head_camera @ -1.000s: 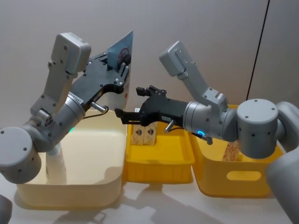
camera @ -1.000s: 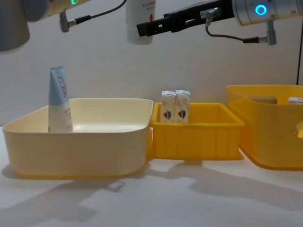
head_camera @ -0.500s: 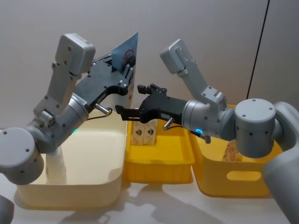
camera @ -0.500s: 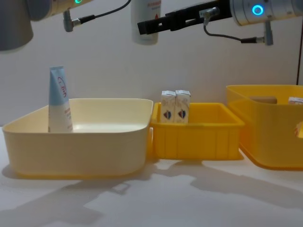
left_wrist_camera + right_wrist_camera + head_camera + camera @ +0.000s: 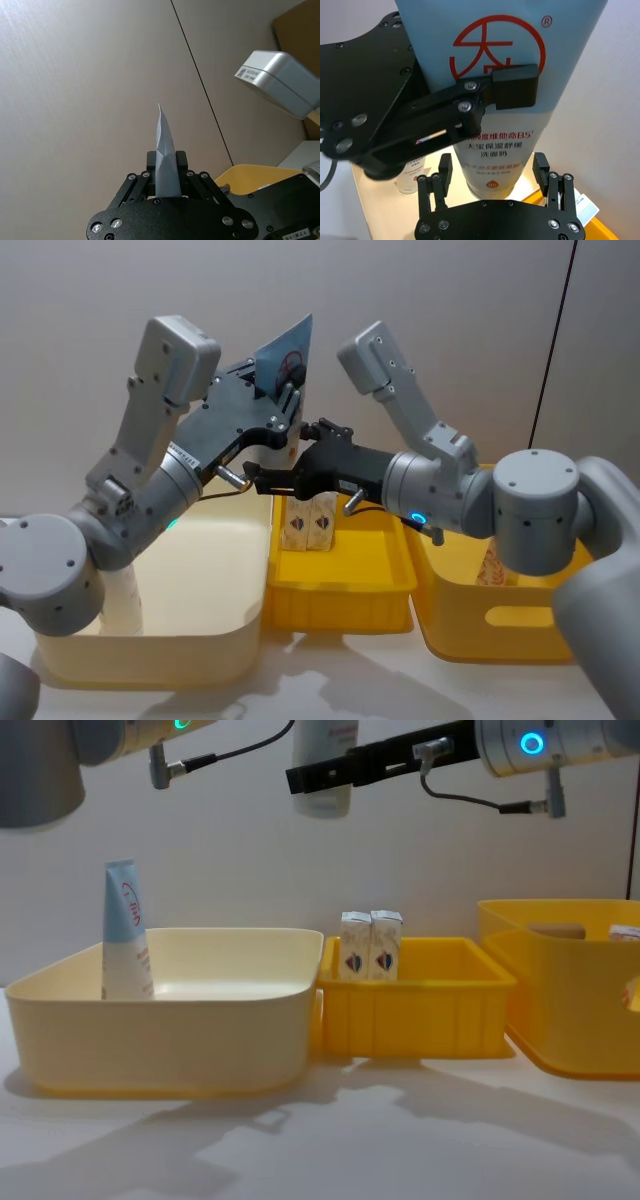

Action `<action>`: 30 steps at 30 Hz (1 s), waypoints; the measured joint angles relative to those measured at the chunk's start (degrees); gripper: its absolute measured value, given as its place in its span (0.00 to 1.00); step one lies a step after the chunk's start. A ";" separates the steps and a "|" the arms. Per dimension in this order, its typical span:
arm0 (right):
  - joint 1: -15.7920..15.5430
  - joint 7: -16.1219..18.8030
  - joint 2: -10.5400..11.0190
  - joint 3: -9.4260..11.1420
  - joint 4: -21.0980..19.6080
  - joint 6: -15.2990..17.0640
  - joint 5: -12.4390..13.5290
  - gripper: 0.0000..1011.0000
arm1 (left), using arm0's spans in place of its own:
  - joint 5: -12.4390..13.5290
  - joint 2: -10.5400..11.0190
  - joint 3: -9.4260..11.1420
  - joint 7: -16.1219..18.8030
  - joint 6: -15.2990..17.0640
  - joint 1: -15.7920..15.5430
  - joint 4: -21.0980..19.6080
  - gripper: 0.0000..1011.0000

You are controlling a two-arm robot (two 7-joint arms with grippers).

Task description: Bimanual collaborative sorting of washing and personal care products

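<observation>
A squeeze tube [image 5: 285, 348] with a light blue crimped end and a red round logo hangs high above the bins, my left gripper [image 5: 288, 392] shut on it. In the left wrist view the tube [image 5: 164, 135] stands up between the shut fingers [image 5: 181, 162]. My right gripper [image 5: 275, 455] is open, its fingers either side of the tube's white lower end [image 5: 492, 150] without touching. A second tube [image 5: 125, 935] stands upright in the cream bin [image 5: 160, 1030]. Two small white cartons [image 5: 371, 947] stand in the middle yellow bin [image 5: 410, 1015].
A larger yellow bin [image 5: 570, 1010] at the right holds more cartons [image 5: 625, 932]. The three bins stand side by side on the white table [image 5: 400, 1140]. A grey wall is close behind them.
The left arm has shifted to the right, carrying the held tube from above the cream bin's far corner toward the middle bin. The right gripper stays open around its lower end.
</observation>
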 joint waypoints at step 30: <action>1.37 -3.21 -2.25 -1.44 3.85 -2.61 -0.38 0.76 | -0.24 0.03 0.83 -0.61 -0.01 -0.40 -0.10 0.22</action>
